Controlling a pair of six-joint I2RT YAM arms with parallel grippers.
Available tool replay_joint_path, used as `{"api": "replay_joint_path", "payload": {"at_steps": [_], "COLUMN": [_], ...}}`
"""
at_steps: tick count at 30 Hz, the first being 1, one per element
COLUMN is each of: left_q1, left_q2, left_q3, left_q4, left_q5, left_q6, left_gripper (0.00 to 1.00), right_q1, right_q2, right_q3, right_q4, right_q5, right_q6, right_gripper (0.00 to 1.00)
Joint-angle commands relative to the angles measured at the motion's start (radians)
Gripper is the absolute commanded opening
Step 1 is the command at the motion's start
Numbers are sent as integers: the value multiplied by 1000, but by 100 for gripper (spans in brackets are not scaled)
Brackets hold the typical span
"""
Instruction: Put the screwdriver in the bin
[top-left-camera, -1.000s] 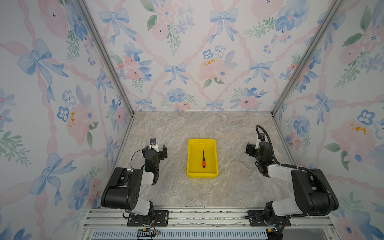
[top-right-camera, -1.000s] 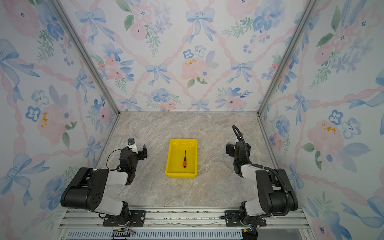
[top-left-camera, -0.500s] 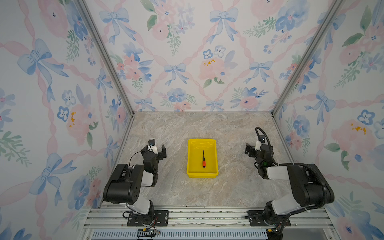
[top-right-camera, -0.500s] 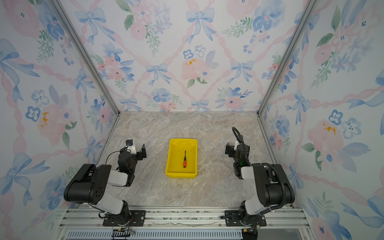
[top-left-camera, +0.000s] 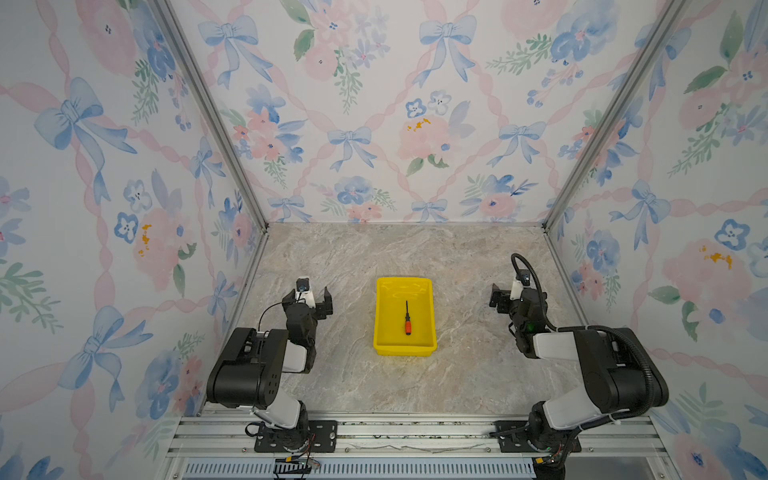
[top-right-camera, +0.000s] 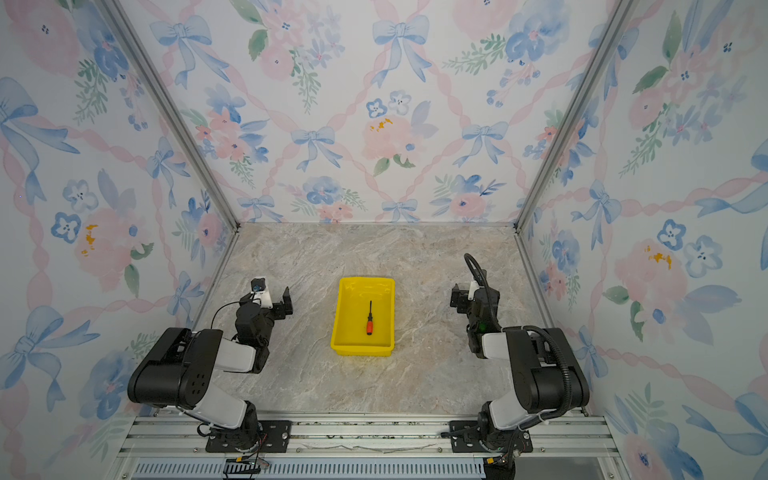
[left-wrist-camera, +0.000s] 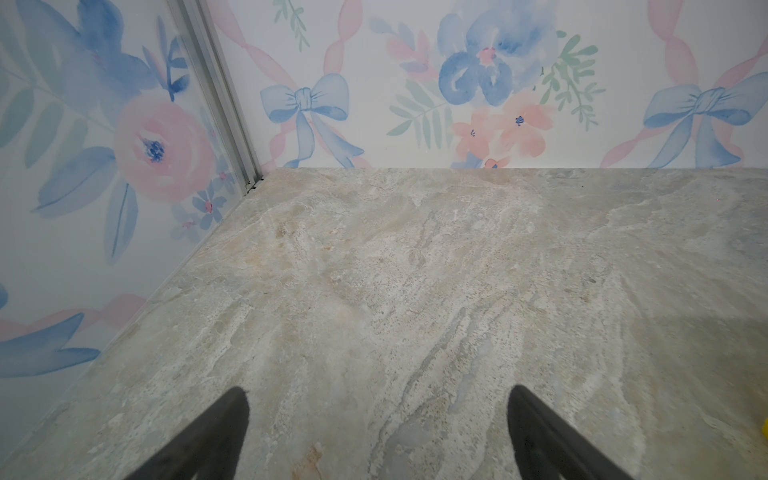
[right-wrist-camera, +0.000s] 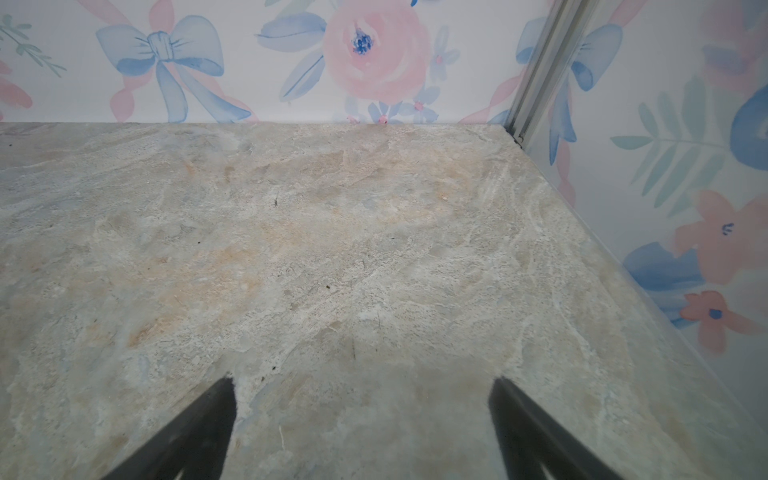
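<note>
The left hand stands wide open with nothing in it. In its wrist view the two dark fingers frame only bare table. It sits low near the table's left edge, aimed toward the back left corner. The right hand mirrors it near the right edge: spread about as wide as it goes, empty, touching nothing that I can see, and facing the back right corner. Both arms are folded close to their bases along the front edge, well apart from the work (a parked pose, by the look of it), which suits hands with no more business in the middle.

Outward from them, between the two, the bin rests flat on the table, midway between the left and right edges and somewhat nearer the front. The screwdriver lies on the bin's floor near its centre — orange handle toward the front wall, thin shaft pointing to the back wall, clear of every wall. Judged from this, the task looks done — nothing is left to grasp.
</note>
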Motion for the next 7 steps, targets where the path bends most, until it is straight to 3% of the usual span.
{"api": "replay_joint_path", "payload": {"at_steps": [1,7], "left_q1": [3,4], "left_q2": [5,4], "left_q3": [-8,-9], "left_q4": [26,26], "left_q5": [14,12], "left_q6": [3,3], "left_gripper": [98,98], "right_q1": [-5,-5], "right_q2": [4,-6], "right_q3": [-9,-30], "right_q4": [28,59], "right_q5": [-9,-34], "right_q6": [-12,-20], "right_gripper": [97,97]}}
